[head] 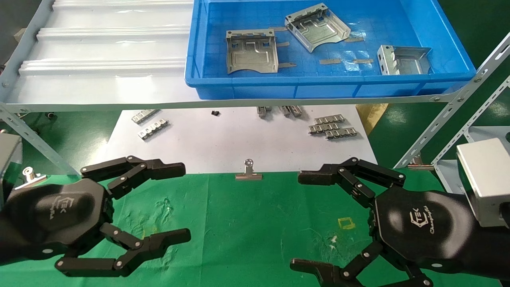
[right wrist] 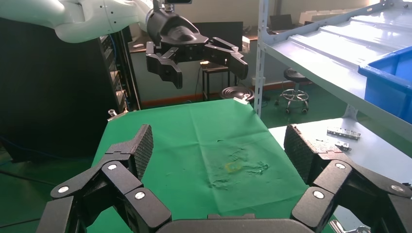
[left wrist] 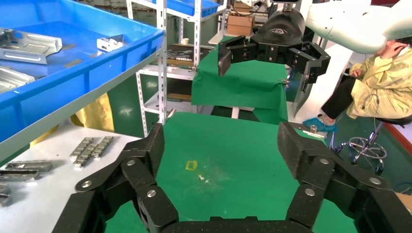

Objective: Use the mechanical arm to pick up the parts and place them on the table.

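Three grey sheet-metal parts lie in the blue bin (head: 330, 81) on the shelf: one at the left (head: 251, 52), one at the back (head: 317, 26), one at the right (head: 403, 59). Three show in the left wrist view (left wrist: 29, 46) (left wrist: 109, 42). My left gripper (head: 179, 203) and right gripper (head: 303, 221) hover low over the green cloth table (head: 247, 239), facing each other, both open and empty. The right arm carries a silver wrist box (head: 484, 179). A yellow square outline (head: 346, 223) is marked near the right gripper; another shows in the right wrist view (right wrist: 233, 166).
Below the shelf a white sheet (head: 239, 139) holds small slotted metal strips (head: 332, 127) (head: 153, 129). A silver binder clip (head: 248, 171) clamps the cloth's far edge. The pale ribbed shelf (head: 103, 52) spans the left; slanted shelf struts (head: 450, 115) stand at the right.
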{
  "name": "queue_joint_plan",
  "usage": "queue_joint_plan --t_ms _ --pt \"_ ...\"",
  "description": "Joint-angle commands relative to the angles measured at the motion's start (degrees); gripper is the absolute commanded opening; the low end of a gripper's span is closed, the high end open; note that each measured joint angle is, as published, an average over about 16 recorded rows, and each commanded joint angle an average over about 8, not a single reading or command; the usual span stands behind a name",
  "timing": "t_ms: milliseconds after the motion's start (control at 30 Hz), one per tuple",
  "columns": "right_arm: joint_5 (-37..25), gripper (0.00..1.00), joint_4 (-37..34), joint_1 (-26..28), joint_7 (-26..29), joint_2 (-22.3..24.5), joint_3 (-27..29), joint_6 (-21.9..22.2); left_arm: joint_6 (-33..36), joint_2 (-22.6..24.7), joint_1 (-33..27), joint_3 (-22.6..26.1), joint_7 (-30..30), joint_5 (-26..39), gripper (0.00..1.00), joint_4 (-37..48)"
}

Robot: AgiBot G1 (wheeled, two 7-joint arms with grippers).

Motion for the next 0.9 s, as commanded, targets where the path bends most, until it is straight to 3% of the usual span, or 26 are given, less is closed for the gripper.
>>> queue_joint_plan --t_ms 33,733,900 --pt "0.00 1.00 0.00 0.00 0.00 0.00 0.00 0.00 0.00 0.00 0.00 0.00 0.00 0.00 0.00 0.00" --pt "-0.08 1.00 0.04 0.26 -0.06 0.03 0.09 0.12 0.00 0.00 0.00 0.00 0.00 0.00 0.00 0.00" --pt "-2.87 1.00 -0.46 4.32 0.34 -0.89 0.01 3.24 0.00 0.00 0.00 0.00 0.00 0.00 0.00 0.00"
